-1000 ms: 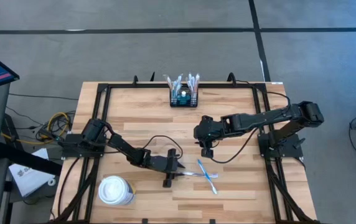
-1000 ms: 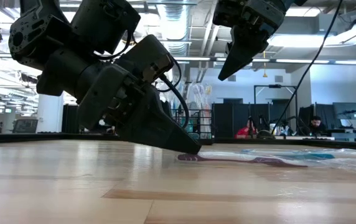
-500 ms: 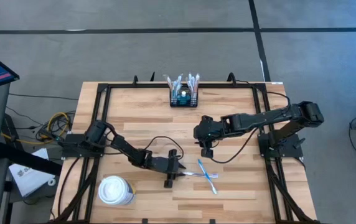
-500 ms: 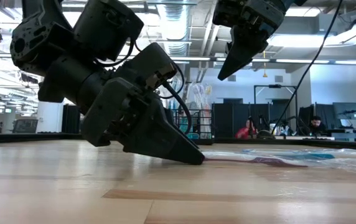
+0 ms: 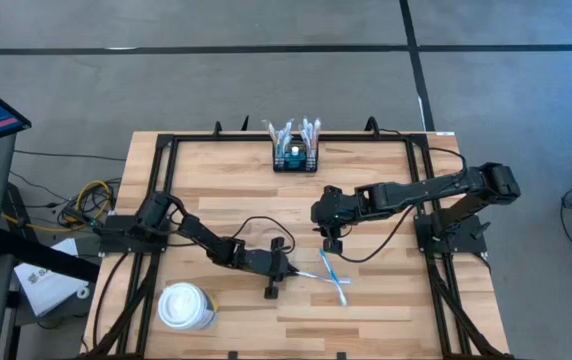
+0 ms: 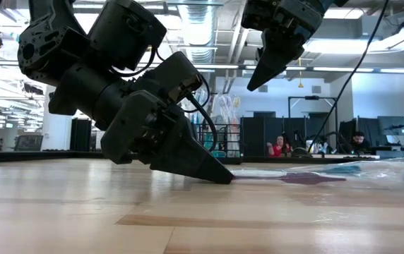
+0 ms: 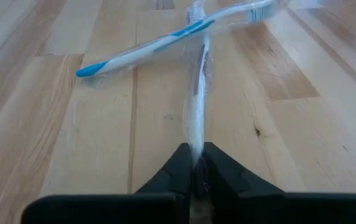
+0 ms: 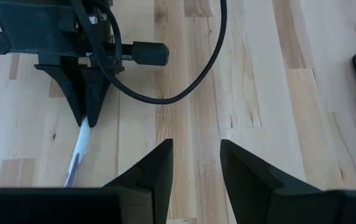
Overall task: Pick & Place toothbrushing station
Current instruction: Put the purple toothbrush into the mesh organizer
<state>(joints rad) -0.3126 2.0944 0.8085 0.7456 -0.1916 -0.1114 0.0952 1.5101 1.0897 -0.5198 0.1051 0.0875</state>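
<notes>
The toothbrushing station (image 5: 295,156), a black mesh box holding wrapped brushes, stands at the table's far middle. Two toothbrushes lie crossed on the wood right of centre: one in a clear wrapper (image 7: 196,93) and a blue-and-white one (image 7: 147,50) lying over its far part. My left gripper (image 5: 288,272) is low at the table, shut on the wrapped brush's near end. My right gripper (image 5: 331,240) hangs open above the table, a little beyond the brushes, with nothing between its fingers (image 8: 165,168). My left gripper pinches the wrapped toothbrush's end (image 7: 195,148) between its two fingertips. The fingers slant down from the table's left and lie along the brush. The brush lies flat on the wood, stretching away from the fingertips (image 6: 223,176), with the blue-and-white brush across its far part.
A white lidded paper cup (image 5: 186,305) stands at the near left, beside my left arm. A black frame (image 5: 166,150) runs around the table's edges. Bare wood lies between the brushes and the station.
My left gripper has shut on the wrapped toothbrush's end, staying low at the table. The crossed brushes have shifted a little on the wood.
</notes>
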